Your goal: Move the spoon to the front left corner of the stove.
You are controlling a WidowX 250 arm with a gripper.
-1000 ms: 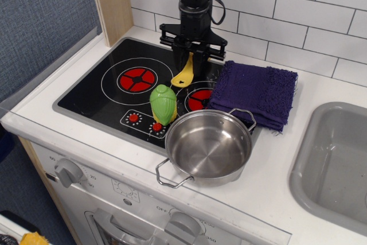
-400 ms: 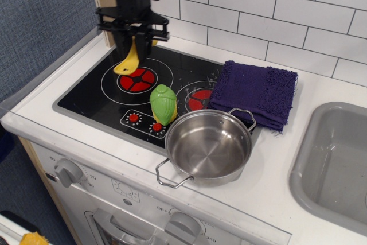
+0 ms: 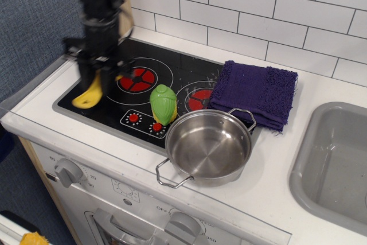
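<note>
The yellow spoon [image 3: 89,96] hangs from my gripper [image 3: 94,77], bowl end down, just above the front left part of the black stove [image 3: 114,104]. The gripper is shut on the spoon's handle and stands over the stove's left side, left of the left red burner [image 3: 136,78]. The arm looks blurred. Whether the spoon's bowl touches the glass I cannot tell.
A green ribbed toy vegetable [image 3: 163,104] stands upright at the stove's front middle by the red knobs [image 3: 133,117]. A steel pot [image 3: 207,146] sits at the front right, a purple towel [image 3: 255,93] behind it. A grey sink [image 3: 335,162] is at the far right.
The gripper has carried the spoon from above the right burner, across the left burner, down to the stove's front left part.
</note>
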